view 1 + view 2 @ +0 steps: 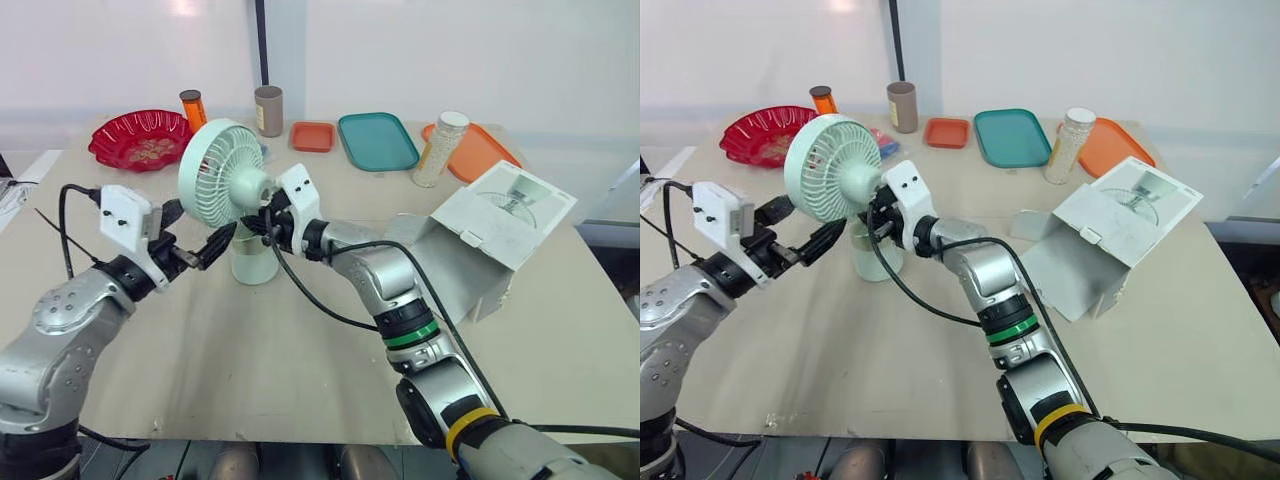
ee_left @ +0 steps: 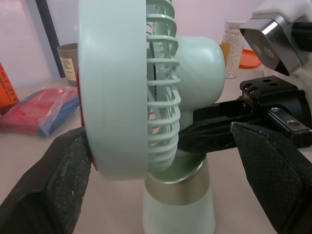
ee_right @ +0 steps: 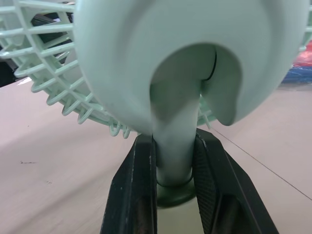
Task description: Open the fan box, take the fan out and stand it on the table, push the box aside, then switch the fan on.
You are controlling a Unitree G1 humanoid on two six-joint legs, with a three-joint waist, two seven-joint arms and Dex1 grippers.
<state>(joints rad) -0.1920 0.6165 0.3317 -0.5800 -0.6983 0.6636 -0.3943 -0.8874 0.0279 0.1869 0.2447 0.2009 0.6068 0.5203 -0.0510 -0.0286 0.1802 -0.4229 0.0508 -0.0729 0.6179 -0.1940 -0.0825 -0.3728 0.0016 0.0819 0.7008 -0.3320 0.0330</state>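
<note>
The mint-green fan (image 1: 222, 170) stands upright on its base (image 1: 253, 264) left of the table's centre. My right gripper (image 1: 256, 222) is shut on the fan's thin neck (image 3: 175, 146), just below the head. On the fan's left, my left gripper (image 1: 205, 224) is open. Its fingers (image 2: 68, 180) flank the lower head and base without touching them. The grey-white fan box (image 1: 490, 230) lies open on the right side of the table, its flap raised.
Along the far edge stand a red bowl (image 1: 140, 138), an orange bottle (image 1: 193, 108), a brown cup (image 1: 268, 110), a small orange tray (image 1: 312, 136), a teal tray (image 1: 377, 140), a jar of white beads (image 1: 440, 148) and an orange plate (image 1: 478, 150). A red-and-blue packet (image 2: 39, 109) lies behind the fan.
</note>
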